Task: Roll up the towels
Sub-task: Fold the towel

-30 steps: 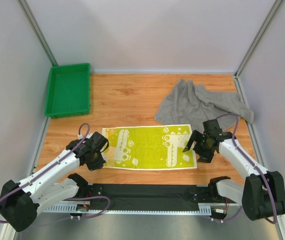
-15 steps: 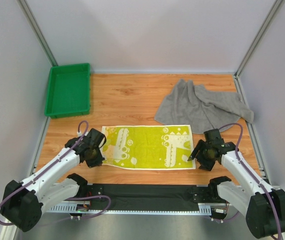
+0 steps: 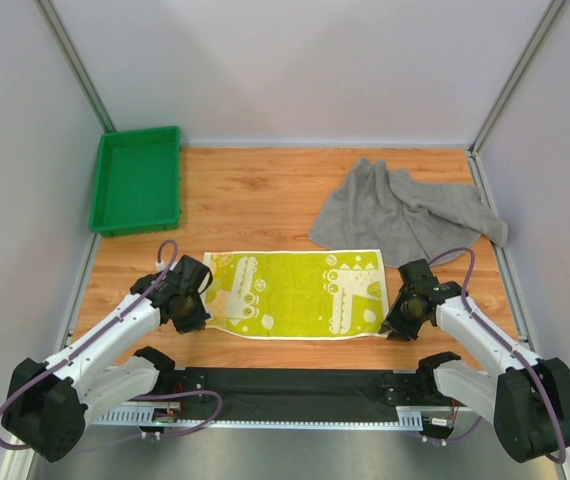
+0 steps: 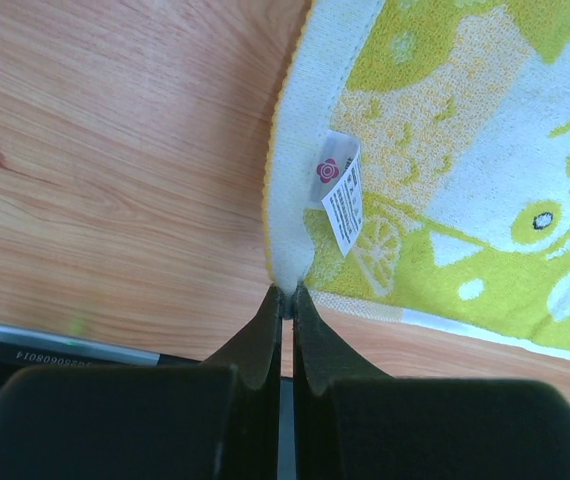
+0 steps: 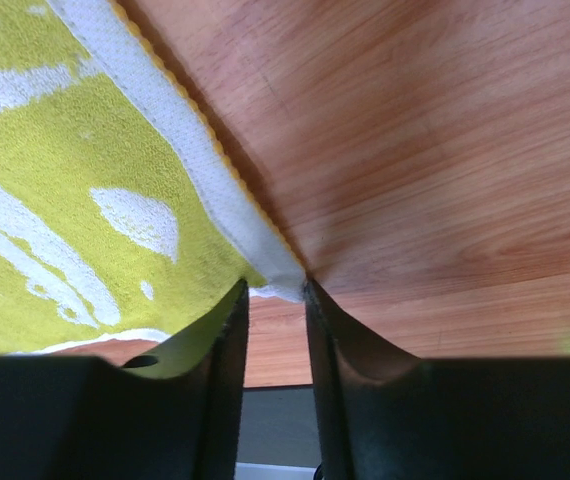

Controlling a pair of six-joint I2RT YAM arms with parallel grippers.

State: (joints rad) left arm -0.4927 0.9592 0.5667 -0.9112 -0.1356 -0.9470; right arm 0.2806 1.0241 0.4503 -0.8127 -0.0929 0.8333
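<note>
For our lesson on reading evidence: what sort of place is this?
Likely a robotics lab test cell: two robot arms bolted at a wooden table, bare white panels in metal framing around it, a printed towel and green tray laid out as props.

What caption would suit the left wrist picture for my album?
Left gripper pinches a corner of the green-printed towel, label showing, on a wooden table.

**Lime, grey, green and woodgrain**

The printed towel [image 3: 300,293] is lime green-yellow with white shapes and a white border. Its label [image 4: 340,190] is white with a pink flower. Upper right, the grey towel [image 3: 405,212] is plain. Upper left, the tray [image 3: 137,180] is bright green. The counter [image 3: 255,190] is orange-brown woodgrain.
</note>
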